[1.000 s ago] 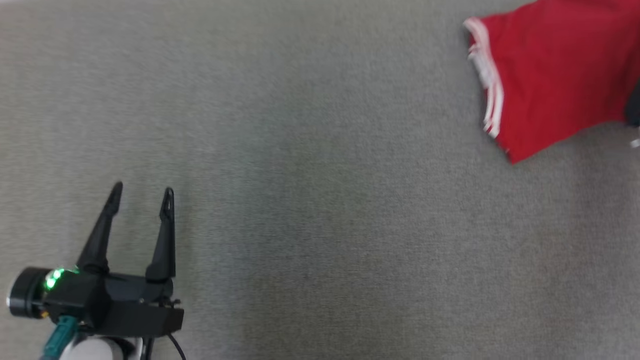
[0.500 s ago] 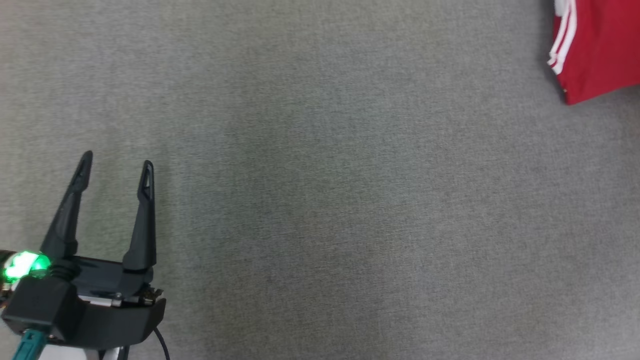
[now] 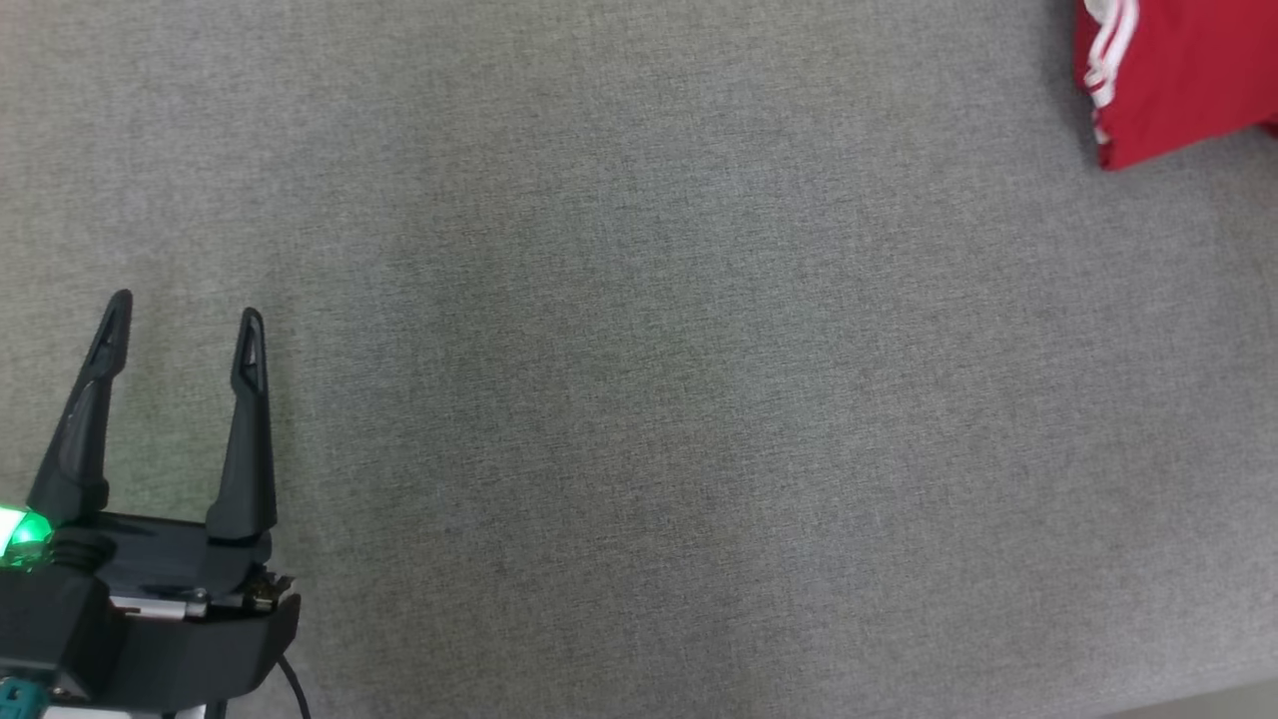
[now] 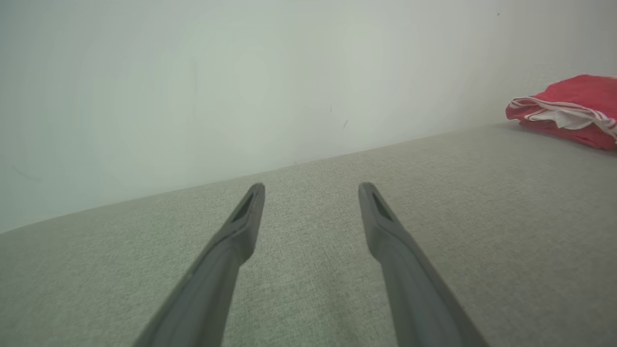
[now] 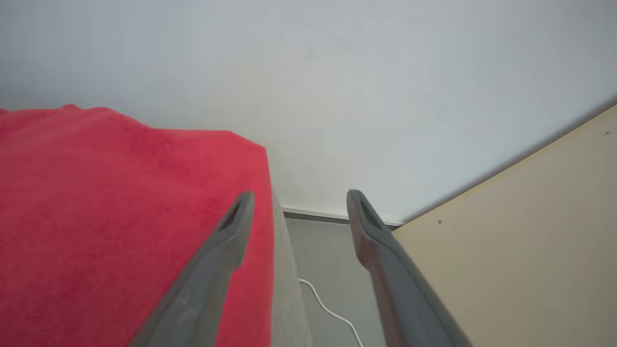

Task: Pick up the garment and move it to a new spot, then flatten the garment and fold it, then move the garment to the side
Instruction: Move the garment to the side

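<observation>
Garment [image 3: 1173, 85]: red, white stripes, in a compact layered stack at the far right corner of the grey surface [image 3: 639, 399]. The left wrist view shows its stacked edges [image 4: 564, 113]. It's parked right at the surface's edge, so it reads as already set aside. Task looks at or near its end.

Left gripper [image 3: 185, 312]: well apart from the garment, on its left and nearer the robot, low over bare surface. Likely just parked out of the way. Fingers [image 3: 245, 429] spread wide, nothing between them, no contact with the garment.

Right gripper [image 5: 300, 195]: just beside the garment, at its outer edge. Past that edge are floor, a white cable [image 5: 332, 313] and a beige panel [image 5: 530, 241]. Fingers spread, gap empty, not grasping. One finger [image 5: 212, 260] overlaps the red cloth [image 5: 120, 217] in its wrist view; can't tell if it touches. Position fits a let-go at the drop spot.
</observation>
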Tool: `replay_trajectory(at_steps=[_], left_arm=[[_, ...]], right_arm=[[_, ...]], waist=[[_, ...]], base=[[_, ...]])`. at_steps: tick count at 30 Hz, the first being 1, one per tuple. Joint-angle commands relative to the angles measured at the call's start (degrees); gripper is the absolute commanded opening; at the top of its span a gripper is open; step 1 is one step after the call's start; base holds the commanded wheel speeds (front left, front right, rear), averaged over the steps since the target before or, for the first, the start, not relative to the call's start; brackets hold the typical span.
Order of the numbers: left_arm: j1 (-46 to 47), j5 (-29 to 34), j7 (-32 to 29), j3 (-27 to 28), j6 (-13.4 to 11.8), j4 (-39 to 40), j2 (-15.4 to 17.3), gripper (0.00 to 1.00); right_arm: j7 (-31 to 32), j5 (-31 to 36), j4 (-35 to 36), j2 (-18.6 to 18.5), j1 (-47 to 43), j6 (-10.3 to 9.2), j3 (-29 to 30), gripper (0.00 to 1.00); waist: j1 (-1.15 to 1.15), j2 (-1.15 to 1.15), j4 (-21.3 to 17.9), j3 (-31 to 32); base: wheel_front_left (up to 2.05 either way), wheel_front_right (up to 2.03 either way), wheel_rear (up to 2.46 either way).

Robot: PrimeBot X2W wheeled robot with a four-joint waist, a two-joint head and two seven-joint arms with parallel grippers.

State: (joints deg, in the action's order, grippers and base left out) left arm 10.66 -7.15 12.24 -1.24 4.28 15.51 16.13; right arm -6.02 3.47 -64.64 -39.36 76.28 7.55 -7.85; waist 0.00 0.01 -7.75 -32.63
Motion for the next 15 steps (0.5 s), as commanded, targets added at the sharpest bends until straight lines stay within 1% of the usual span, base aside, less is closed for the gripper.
replay_trajectory(at_steps=[1,5,7,8,10,15], left_arm=[[-0.53,-0.53,-0.06,0.38,-0.27,0.13,0.23,1.0],[-1.22,-0.8,-0.07,0.87,-0.69,-0.23,0.5,1.0],[-1.45,-1.05,0.09,1.01,-0.84,-1.0,0.54,1.0],[-1.77,-1.65,0.47,1.04,-1.09,-2.31,-0.02,1.0],[-2.89,-1.78,0.8,0.76,-1.22,-4.08,-0.59,1.0],[-5.82,-3.85,1.8,1.73,-1.93,-8.29,-2.37,1.0]], right_arm=[[-0.04,0.78,0.61,0.79,-0.38,-0.17,0.78,1.0],[-1.21,2.44,2.63,1.88,-1.3,-0.17,2.53,1.0],[-2.53,2.62,3.97,3.19,-2.2,-0.17,3.42,1.0],[-4.3,2.39,5.39,4.8,-3.61,-0.17,4.33,1.0],[-5.89,2.89,7.25,5.71,-5.33,-0.17,5.1,1.0],[-8.01,1.62,12.85,10.62,-11.95,-0.17,5.51,1.0]], waist=[[0.0,-0.01,-0.45,-0.26],[0.0,-0.01,-1.34,-0.17],[0.0,-0.01,-1.81,0.76],[0.0,-0.01,-2.0,2.77],[0.0,-0.01,-1.71,5.47],[0.0,-0.01,-0.71,13.1]], base=[[0.0,0.0,0.0],[0.0,0.0,0.0],[0.0,0.0,0.0],[0.0,0.0,0.0],[0.0,0.0,0.0],[0.0,0.0,0.0]])
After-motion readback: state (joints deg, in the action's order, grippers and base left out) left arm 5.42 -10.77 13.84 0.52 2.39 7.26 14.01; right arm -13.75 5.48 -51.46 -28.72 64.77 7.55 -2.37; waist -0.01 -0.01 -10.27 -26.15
